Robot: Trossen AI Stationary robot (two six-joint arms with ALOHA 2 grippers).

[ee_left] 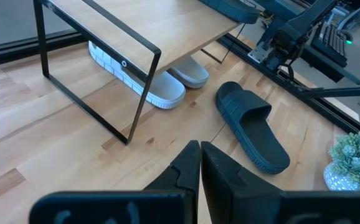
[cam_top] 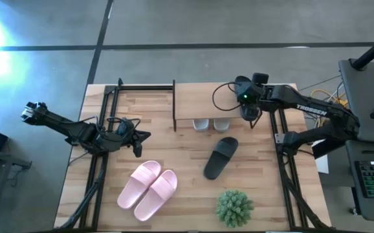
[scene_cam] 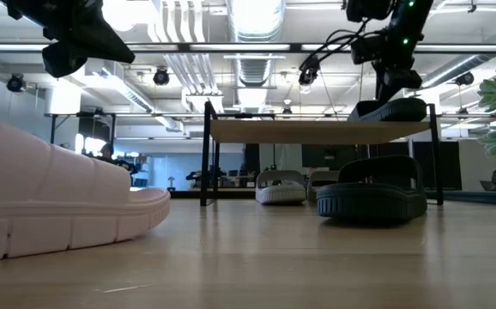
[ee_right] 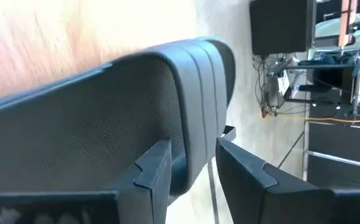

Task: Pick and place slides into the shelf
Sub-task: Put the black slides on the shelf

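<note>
One black slide (scene_cam: 391,109) sits on the far right end of the shelf (scene_cam: 317,130) top, and the right gripper (ee_right: 192,165) has its fingers pinching the slide's edge, so it is not let go yet. The two grey-white slides (cam_top: 211,124) are already tucked under the shelf. The other black slide (cam_top: 220,157) lies on the desk (cam_top: 193,194) just in front of the shelf. The two pink slides (cam_top: 148,188) lie near the front, not yet moved. The left gripper (ee_left: 200,163) waits over the desk's left side with fingers pressed together, holding nothing
</note>
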